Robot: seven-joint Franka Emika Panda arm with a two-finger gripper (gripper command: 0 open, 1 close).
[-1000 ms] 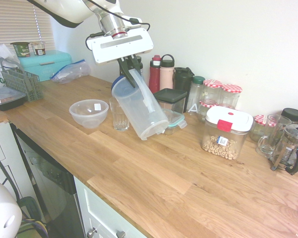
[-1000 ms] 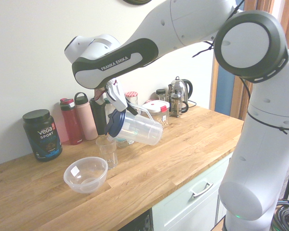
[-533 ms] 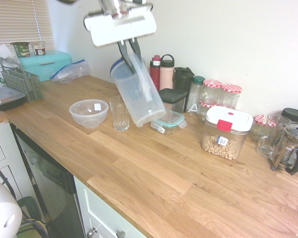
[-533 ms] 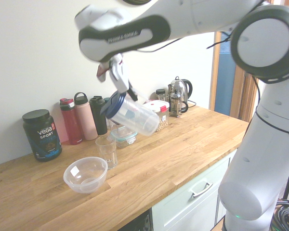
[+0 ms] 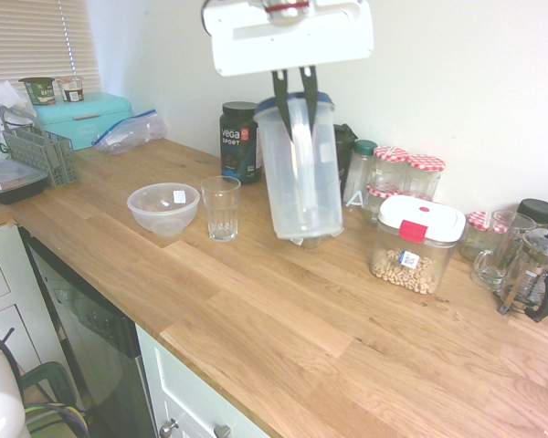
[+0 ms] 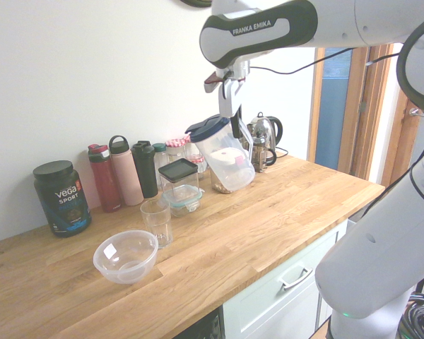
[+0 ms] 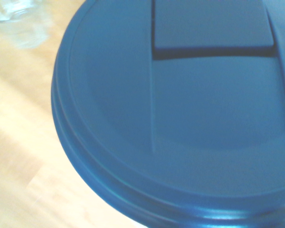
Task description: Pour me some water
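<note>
Pitcher (image 5: pixel 300 169) near upright, clamped at rim by gripper (image 5: pixel 293 84); glass (image 5: pixel 221 208) apparently empty, pour seemingly finished.

I'm working in a home kitchen: wooden worktop (image 5: pixel 283 319) over white cupboards (image 6: pixel 283 296), a kettle (image 6: pixel 267 135) and French press (image 5: pixel 532 274) by the wall, jars (image 5: pixel 425 173) and bottles (image 6: pixel 127 169) lined up behind

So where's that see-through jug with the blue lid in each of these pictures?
First exterior view: the jug hangs from the gripper at upper centre, right of the drinking glass.
Second exterior view: the jug is at centre, lifted, up and right of the same glass.
Wrist view: its blue lid fills the frame.
</note>
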